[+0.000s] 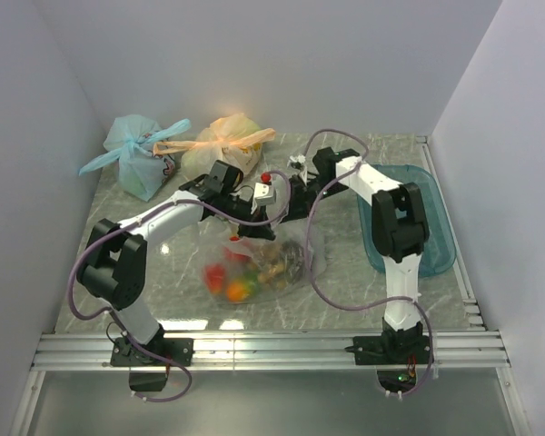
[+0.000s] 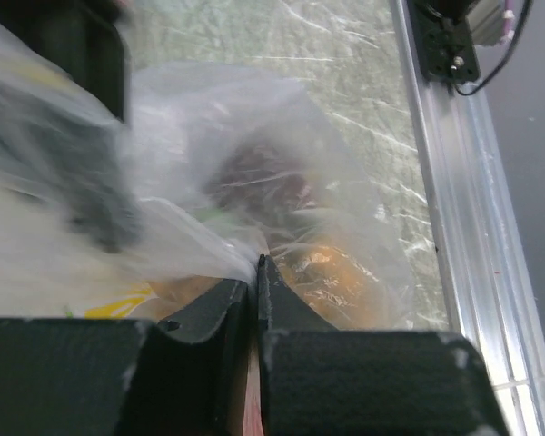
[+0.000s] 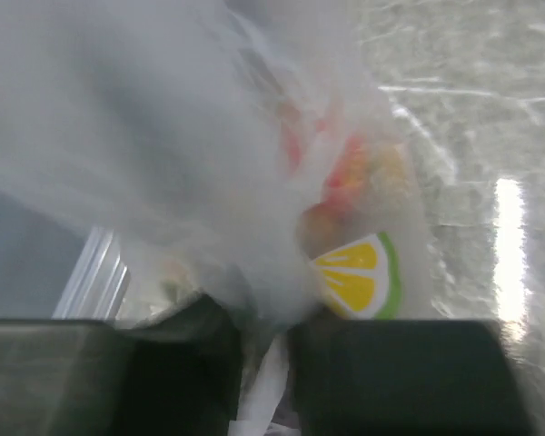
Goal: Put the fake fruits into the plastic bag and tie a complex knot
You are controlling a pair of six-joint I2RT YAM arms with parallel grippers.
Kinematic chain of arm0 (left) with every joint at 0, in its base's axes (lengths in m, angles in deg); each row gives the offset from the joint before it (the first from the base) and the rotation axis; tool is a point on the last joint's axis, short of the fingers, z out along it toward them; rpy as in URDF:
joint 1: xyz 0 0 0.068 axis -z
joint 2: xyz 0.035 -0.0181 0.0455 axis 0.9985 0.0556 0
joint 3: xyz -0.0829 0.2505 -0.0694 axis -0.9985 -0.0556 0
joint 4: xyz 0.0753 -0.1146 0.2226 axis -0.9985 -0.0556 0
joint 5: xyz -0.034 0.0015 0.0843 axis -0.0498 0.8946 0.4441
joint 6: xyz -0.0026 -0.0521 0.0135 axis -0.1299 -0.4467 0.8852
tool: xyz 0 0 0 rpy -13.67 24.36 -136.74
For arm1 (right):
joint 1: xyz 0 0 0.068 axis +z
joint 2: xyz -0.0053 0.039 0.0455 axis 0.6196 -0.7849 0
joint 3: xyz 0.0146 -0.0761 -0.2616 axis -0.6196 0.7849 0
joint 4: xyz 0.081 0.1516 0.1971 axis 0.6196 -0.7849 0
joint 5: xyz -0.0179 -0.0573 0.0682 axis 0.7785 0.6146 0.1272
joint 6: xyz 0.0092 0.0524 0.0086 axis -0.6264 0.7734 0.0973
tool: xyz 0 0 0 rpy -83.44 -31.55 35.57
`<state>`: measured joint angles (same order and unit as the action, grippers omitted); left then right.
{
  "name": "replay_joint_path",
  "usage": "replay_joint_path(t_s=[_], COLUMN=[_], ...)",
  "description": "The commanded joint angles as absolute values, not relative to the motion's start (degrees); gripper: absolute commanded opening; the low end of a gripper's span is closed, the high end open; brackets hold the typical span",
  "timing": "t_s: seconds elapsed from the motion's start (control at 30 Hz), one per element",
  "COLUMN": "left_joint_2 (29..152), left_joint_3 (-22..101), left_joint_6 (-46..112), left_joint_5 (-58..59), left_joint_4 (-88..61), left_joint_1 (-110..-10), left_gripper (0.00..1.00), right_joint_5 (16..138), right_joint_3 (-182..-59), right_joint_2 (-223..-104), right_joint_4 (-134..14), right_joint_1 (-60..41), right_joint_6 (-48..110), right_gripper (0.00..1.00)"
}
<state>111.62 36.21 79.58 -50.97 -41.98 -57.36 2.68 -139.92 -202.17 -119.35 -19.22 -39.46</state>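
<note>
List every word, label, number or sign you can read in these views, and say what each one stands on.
No text can be read in any view.
White patch, top view, just beyond the plastic bag: too small to tell whether it carries any writing.
Yellow citrus slice printed on the bag, right wrist view: segment pattern only, no lettering.

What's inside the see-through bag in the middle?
Inside the plastic bag are the fake fruits: red, orange and green ones and a dark purple fruit. Crinkly plastic and stacked fruits hide any underneath.
</note>
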Motion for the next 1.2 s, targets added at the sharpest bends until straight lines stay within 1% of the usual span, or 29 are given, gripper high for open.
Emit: replay_joint_path(t_s=[0.0, 0.13, 0.23, 0.3, 0.33, 0.37, 0.4, 0.43, 0.47, 0.53, 0.6, 0.67, 0.83, 1.0, 1.1, 1.17], left_joint_2=[110.5, 109.2, 109.1, 109.0, 108.9, 108.7, 108.1, 107.7, 107.6, 107.2, 106.3, 106.0, 103.7, 102.5, 101.8, 101.3], left_joint_3=[37.1, 34.2, 33.1, 32.8, 32.6, 32.1, 31.8, 31.5, 31.3, 31.4, 30.9, 30.1, 26.6, 21.6, 18.6, 17.8], left_joint_6=[77.8, 75.9, 72.2, 71.5, 71.2, 71.0, 70.7, 70.1, 70.0, 69.9, 69.5, 68.7, 71.6, 74.3, 74.0, 73.6], left_joint_5=[-51.9, -49.4, -46.3, -46.4, -46.7, -47.0, -47.2, -47.4, -47.3, -46.9, -46.3, -45.0, -38.3, -32.2, -28.5, -27.9], left_joint_4=[-39.0, -35.9, -32.3, -31.5, -31.2, -30.8, -30.1, -29.1, -28.9, -29.3, -28.8, -28.3, -27.1, -25.4, -22.2, -21.3], left_joint_1=[-57.7, -57.7, -57.6, -57.7, -57.6, -57.6, -57.7, -57.6, -57.6, -57.7, -57.7, -57.6, -55.4, -51.8, -50.3, -50.2], left_gripper=[0.11, 0.08, 0.08, 0.08, 0.08, 0.08, 0.09, 0.09, 0.09, 0.09, 0.09, 0.08, 0.04, 0.00, 0.01, 0.01], right_joint_5=[-0.5, -1.9, -0.1, 2.3, 9.8, 17.2, 22.5, 25.9, 27.2, 27.1, 30.7, 38.4, 49.0, 55.7, 57.6, 59.2], right_joint_3=[-143.5, -139.6, -138.7, -138.7, -135.5, -132.3, -129.7, -127.6, -124.7, -124.9, -122.7, -118.1, -111.9, -109.2, -109.3, -109.7], right_joint_2=[-204.6, -199.9, -197.3, -195.5, -194.1, -191.9, -186.8, -184.5, -182.9, -182.4, -180.4, -178.6, -175.9, -176.8, -176.6, -176.4], right_joint_4=[-142.3, -142.3, -142.1, -138.3, -122.3, -109.6, -101.6, -93.0, -89.4, -87.6, -84.5, -79.7, -79.9, -82.2, -82.4, -82.6], right_joint_1=[-19.9, -20.4, -20.3, -20.4, -20.2, -19.4, -19.7, -19.9, -19.8, -19.7, -19.4, -19.3, -18.7, -17.4, -16.8, -16.3], right_joint_6=[-50.8, -47.6, -39.8, -27.4, -2.1, 13.7, 19.7, 25.2, 29.5, 35.8, 40.2, 45.4, 54.3, 57.7, 57.2, 55.2], right_gripper=[0.00, 0.00, 0.00, 0.00, 0.00, 0.00, 0.00, 0.00, 0.00, 0.00, 0.00, 0.00, 0.00, 0.00, 0.00, 0.00])
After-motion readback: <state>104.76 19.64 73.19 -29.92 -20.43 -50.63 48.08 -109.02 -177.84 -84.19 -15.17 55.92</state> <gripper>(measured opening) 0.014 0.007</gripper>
